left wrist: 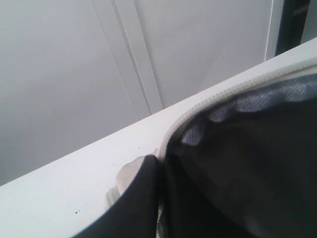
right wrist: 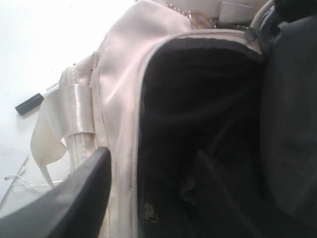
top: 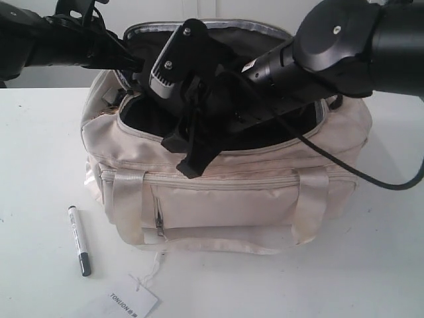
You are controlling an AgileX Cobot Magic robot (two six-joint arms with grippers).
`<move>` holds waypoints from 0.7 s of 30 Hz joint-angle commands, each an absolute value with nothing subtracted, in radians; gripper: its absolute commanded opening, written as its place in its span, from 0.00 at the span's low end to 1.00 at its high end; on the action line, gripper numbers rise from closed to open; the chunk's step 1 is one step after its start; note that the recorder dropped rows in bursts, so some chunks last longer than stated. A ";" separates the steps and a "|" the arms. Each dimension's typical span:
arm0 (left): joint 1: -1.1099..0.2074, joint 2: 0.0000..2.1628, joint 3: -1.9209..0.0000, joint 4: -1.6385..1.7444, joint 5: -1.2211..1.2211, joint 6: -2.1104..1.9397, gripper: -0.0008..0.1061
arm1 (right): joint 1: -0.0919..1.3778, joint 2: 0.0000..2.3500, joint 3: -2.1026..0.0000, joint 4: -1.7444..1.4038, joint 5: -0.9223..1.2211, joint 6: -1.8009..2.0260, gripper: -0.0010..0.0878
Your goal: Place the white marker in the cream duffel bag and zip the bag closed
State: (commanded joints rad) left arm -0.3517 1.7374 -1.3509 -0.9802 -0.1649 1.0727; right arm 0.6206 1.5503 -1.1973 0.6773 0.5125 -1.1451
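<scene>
The cream duffel bag stands in the middle of the table with its top open and its dark lining showing. Its curved flap is raised at the back. My left gripper is shut on the flap's edge at the back left; one dark finger presses against it. My right gripper is open and hovers above the bag's front rim, holding nothing. The white marker lies on the table left of the bag; its cap shows in the right wrist view.
A white paper tag on a string lies at the table's front edge below the bag. The bag's strap handles hang down its front. A black cable loops from the right arm over the bag's right end.
</scene>
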 joint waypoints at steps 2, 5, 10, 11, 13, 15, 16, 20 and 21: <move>-0.352 1.737 -1.351 -0.980 -0.165 1.073 0.01 | 0.621 1.537 -1.197 0.677 0.524 -1.145 0.56; -0.352 1.737 -1.351 -0.980 -0.165 1.073 0.01 | 0.621 1.532 -1.197 0.679 0.553 -1.145 0.55; -0.352 1.737 -1.351 -0.980 -0.165 1.073 0.01 | 0.621 1.532 -1.197 0.679 0.586 -1.145 0.31; -0.352 1.737 -1.351 -0.980 -0.165 1.073 0.01 | 0.621 1.532 -1.197 0.679 0.594 -1.145 0.27; -0.352 1.737 -1.351 -0.980 -0.165 1.073 0.01 | 0.621 1.526 -1.197 0.679 0.620 -1.145 0.21; -0.352 1.737 -1.351 -0.980 -0.165 1.073 0.01 | 0.621 1.520 -1.197 0.679 0.642 -1.145 0.13; -0.352 1.737 -1.351 -0.980 -0.165 1.073 0.01 | 0.621 1.520 -1.197 0.679 0.647 -1.145 0.11; -0.352 1.737 -1.351 -0.980 -0.165 1.073 0.01 | 0.621 1.518 -1.197 0.679 0.656 -1.145 0.03; -0.352 1.737 -1.351 -0.980 -0.165 1.073 0.01 | 0.621 1.518 -1.197 0.679 0.658 -1.145 0.03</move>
State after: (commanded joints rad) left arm -0.3517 1.7374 -1.3509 -0.9802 -0.1649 1.0727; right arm 0.6206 1.5177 -1.1973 0.6793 0.6582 -1.1451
